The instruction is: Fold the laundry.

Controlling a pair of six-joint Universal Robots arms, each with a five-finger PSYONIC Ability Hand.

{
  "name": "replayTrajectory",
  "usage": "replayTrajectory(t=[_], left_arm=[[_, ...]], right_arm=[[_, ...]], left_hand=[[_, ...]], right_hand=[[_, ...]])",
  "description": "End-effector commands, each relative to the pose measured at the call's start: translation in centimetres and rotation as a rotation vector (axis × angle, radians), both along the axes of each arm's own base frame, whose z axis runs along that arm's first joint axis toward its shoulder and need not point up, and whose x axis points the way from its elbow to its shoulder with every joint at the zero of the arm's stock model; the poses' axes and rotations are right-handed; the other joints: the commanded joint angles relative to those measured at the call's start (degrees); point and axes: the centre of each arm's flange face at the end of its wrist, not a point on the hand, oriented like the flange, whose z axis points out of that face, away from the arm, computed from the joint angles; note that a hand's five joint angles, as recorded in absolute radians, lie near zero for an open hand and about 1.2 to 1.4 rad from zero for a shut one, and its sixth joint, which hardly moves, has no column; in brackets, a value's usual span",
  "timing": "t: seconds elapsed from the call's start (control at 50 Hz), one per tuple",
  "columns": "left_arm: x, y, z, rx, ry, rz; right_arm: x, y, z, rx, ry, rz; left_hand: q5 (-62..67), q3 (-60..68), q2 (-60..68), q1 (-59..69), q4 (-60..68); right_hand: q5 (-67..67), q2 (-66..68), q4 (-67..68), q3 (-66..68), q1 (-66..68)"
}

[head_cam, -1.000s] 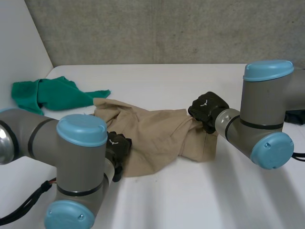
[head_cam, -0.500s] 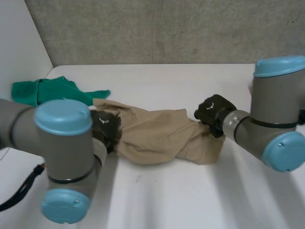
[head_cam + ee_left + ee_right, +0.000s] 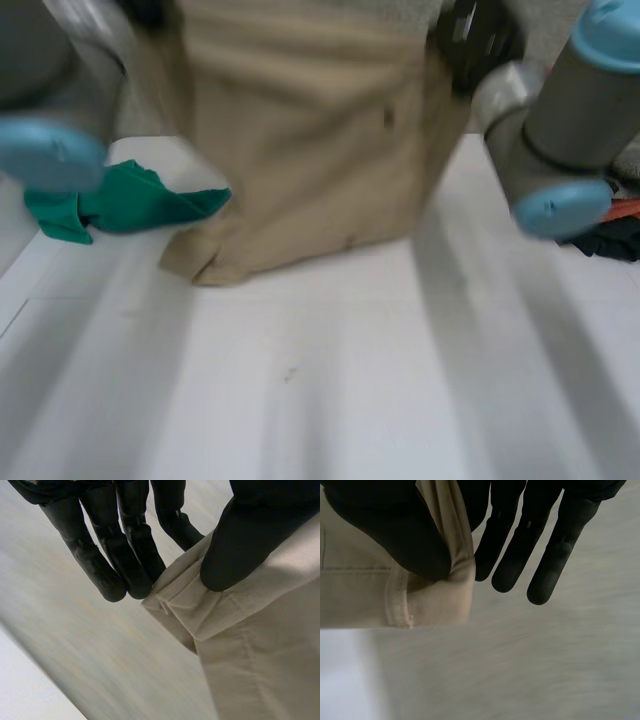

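Observation:
A beige garment (image 3: 300, 140) hangs spread between my two raised hands, and its lower edge trails on the white table (image 3: 350, 400). In the left wrist view my left hand (image 3: 125, 555) pinches a hemmed corner of the garment (image 3: 250, 645) between thumb and fingers. In the right wrist view my right hand (image 3: 545, 545) pinches the other hemmed corner (image 3: 435, 600) under its thumb, with the remaining fingers straight beside the cloth. High up in the head view, the right hand (image 3: 478, 40) sits at the garment's upper right corner.
A green cloth (image 3: 120, 205) lies crumpled on the table behind and left of the garment. Dark items with an orange piece (image 3: 615, 235) sit at the table's right edge. A grey wall stands behind the table.
My left hand slid along the garment to its far left corner and closed on it. Both hands then rose, lifting the garment off the table until it hangs spread out.

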Motion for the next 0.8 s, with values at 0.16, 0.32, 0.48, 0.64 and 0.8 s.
replayTrajectory(t=[0.16, 0.32, 0.48, 0.64, 0.8], left_arm=[[-0.3, -0.9, 1.0, -0.184, 0.115, -0.109], [-1.9, -2.4, -12.1, 0.133, -0.009, -0.131], [-3.3, 0.1, -22.1, 0.397, -0.114, -0.172], [-2.9, 4.8, -22.6, 0.523, -0.18, -0.193], [-0.1, 15.0, -20.3, 0.837, -0.486, -0.242]], right_arm=[[0.6, 0.2, 1.3, -0.229, -0.159, 0.134], [0.4, 0.0, -10.5, 0.138, 0.04, 0.094], [-0.8, 1.9, -20.5, 0.458, 0.263, 0.044], [-3.0, 4.5, -21.0, 0.654, 0.363, 0.011], [-8.2, 10.5, -16.9, 0.959, 0.564, -0.001]], left_hand=[[13.88, 11.88, 11.92, 15.52, 11.38], [13.88, 11.88, 11.92, 15.52, 11.38], [13.88, 11.88, 11.92, 15.52, 11.38], [13.88, 11.88, 11.92, 15.52, 11.38], [13.88, 11.88, 11.92, 15.52, 11.38]], right_hand=[[12.6, 13.13, 11.46, 11.97, 16.74], [12.6, 13.13, 11.46, 11.97, 16.74], [12.6, 13.13, 11.46, 11.97, 16.74], [12.6, 13.13, 11.46, 11.97, 16.74], [12.6, 13.13, 11.46, 11.97, 16.74]])
